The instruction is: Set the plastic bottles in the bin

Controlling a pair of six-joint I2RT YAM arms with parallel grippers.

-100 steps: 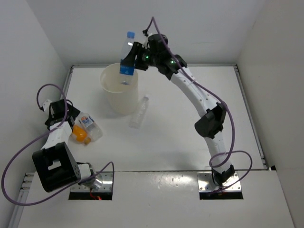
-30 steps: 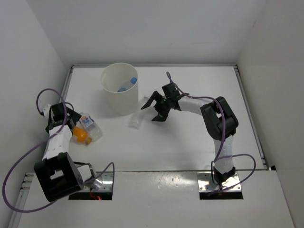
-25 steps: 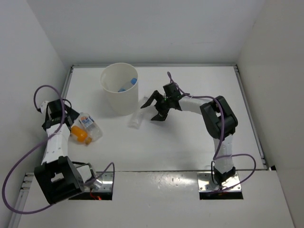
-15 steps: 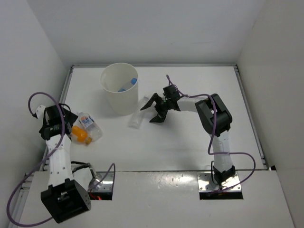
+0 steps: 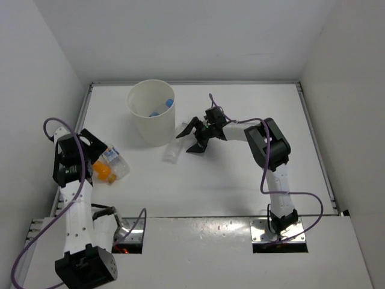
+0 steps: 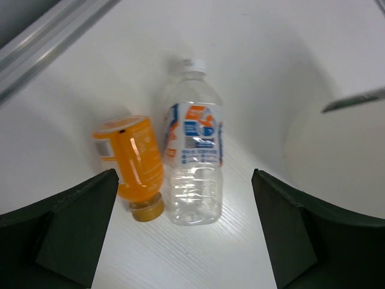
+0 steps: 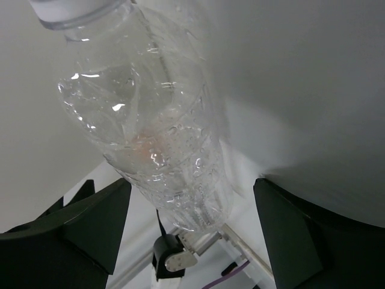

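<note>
The white bin stands at the back left with a blue-capped bottle lying inside it. A plain clear bottle lies on the table beside the bin's right wall. My right gripper is open just right of it. In the right wrist view the clear bottle fills the space between the jaws, with a gap on each side. An orange bottle and a clear bottle with a white-blue-red label lie side by side at the left. My left gripper hangs open above them, holding nothing.
The table's left rail runs close behind the two bottles. The bin's wall shows at the right of the left wrist view. Side walls enclose the table on the left, right and back.
The blue-capped bottle, held over the bin earlier, now lies inside it. My right gripper has edged left around the clear bottle and its jaws have widened. My left arm has risen and drawn back.
</note>
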